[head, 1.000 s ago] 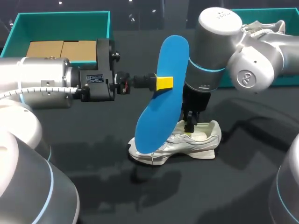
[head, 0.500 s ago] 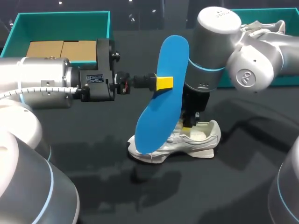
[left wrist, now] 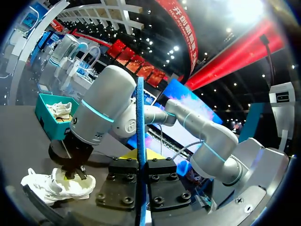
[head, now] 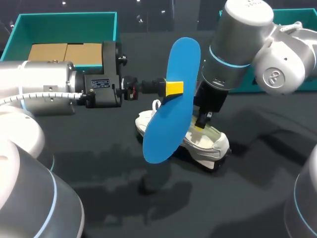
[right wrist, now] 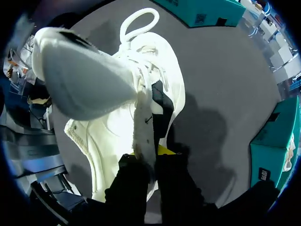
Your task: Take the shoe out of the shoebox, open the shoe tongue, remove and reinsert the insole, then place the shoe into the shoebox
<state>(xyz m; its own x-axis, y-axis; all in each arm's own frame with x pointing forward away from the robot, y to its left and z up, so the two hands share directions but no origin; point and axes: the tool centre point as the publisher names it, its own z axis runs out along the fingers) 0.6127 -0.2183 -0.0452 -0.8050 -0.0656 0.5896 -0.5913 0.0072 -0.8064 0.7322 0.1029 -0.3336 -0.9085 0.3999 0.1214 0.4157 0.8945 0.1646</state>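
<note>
Left gripper (head: 174,88) comes in from 9 o'clock at mid-height, fingers pressed together on the blue insole (head: 173,99), gripped just above its middle. The insole is up off the table (head: 99,183), nearly on end, long axis running 1 to 7 o'clock, lower end in front of the shoe's toe half. In the left wrist view the insole (left wrist: 140,117) shows edge-on, clamped between that gripper's (left wrist: 141,162) two black finger blocks.

White sneaker (head: 210,144) sits just past table centre toward 4 o'clock, toe toward 10, heel toward 4, dark sole edge showing at the heel side. Right gripper (head: 202,124) comes down from 1 o'clock into the shoe's opening. In the right wrist view its fingers (right wrist: 150,162) pinch a white strip of the sneaker's (right wrist: 113,94) upper from both sides; tongue or collar, cannot tell. Lace loop shows at the far end.

Teal shoebox (head: 64,20) at 10 o'clock, well apart from the shoe, cardboard insert (head: 67,52) inside. Second teal box (head: 292,15) at 2 o'clock, mostly hidden behind the right arm (head: 237,44).
</note>
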